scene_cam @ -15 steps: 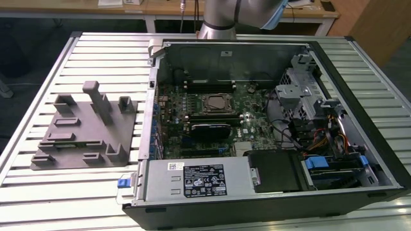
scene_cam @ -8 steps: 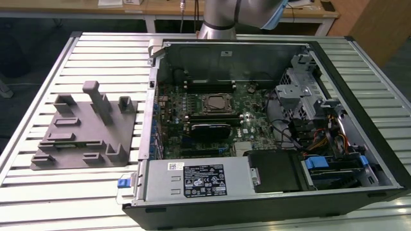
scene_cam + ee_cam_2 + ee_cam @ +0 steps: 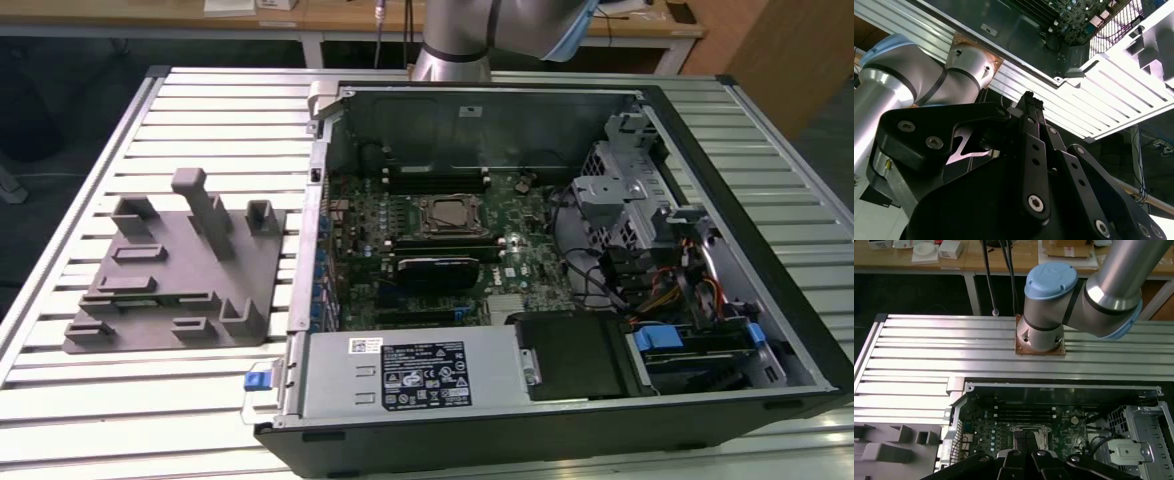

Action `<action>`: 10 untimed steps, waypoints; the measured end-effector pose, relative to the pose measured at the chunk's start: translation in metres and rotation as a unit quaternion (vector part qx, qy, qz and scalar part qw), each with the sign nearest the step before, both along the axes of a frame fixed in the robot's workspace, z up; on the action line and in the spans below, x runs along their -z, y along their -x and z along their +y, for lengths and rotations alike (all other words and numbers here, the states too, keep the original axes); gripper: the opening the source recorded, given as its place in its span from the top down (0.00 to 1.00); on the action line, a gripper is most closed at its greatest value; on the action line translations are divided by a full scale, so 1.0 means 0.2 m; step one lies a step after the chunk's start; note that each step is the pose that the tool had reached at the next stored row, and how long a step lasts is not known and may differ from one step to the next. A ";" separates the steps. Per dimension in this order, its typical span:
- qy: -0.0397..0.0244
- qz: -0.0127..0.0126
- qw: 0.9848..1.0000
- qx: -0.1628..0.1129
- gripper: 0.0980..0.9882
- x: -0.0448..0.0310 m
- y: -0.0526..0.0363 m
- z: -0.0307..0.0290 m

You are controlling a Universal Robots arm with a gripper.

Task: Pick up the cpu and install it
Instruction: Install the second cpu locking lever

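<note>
My gripper [image 3: 1026, 452] hangs high over the open computer case [image 3: 315, 180], fingers pressed together with nothing visible between them. In the second wrist view the gripper [image 3: 1030, 100] shows its black fingertips touching. Beyond the fingertips in the first wrist view lies the black-framed motherboard socket [image 3: 1029, 432], which the exterior view also shows, the socket [image 3: 447, 212] near the middle of the green board [image 3: 534, 270]. Its middle looks pale grey, and I cannot tell whether the cpu lies in it. On the exterior view's left, the grey fixture [image 3: 174, 270] rests on the slatted table [image 3: 200, 110].
The arm's base [image 3: 1040, 342] is bolted to the table behind the case. Inside the case are a power supply [image 3: 414, 370], a drive cage [image 3: 627, 170] and loose cables [image 3: 667, 290] on the exterior view's right. Wooden desks [image 3: 334, 15] stand behind the table.
</note>
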State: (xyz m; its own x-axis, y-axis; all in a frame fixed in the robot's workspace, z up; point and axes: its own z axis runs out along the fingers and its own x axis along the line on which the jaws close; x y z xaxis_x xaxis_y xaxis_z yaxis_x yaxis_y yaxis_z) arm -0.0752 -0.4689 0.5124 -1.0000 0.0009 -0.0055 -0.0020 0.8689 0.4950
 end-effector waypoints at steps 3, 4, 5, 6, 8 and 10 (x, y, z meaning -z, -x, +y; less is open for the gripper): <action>0.000 0.000 1.000 0.000 0.99 0.013 0.000 0.000; 0.000 0.000 1.000 0.000 0.99 0.019 0.000 0.000; 0.000 0.000 1.000 0.000 0.99 0.024 0.000 0.000; 0.000 0.000 1.000 0.000 0.99 0.030 0.000 0.000; 0.001 0.000 1.000 0.000 0.99 0.042 0.000 0.000; 0.001 0.000 1.000 0.000 0.99 0.059 0.000 0.000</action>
State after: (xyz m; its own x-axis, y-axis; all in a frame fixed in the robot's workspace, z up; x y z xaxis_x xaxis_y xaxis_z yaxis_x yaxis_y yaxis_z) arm -0.0752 -0.4688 0.5007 -1.0000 0.0009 -0.0054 -0.0019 0.8697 0.4935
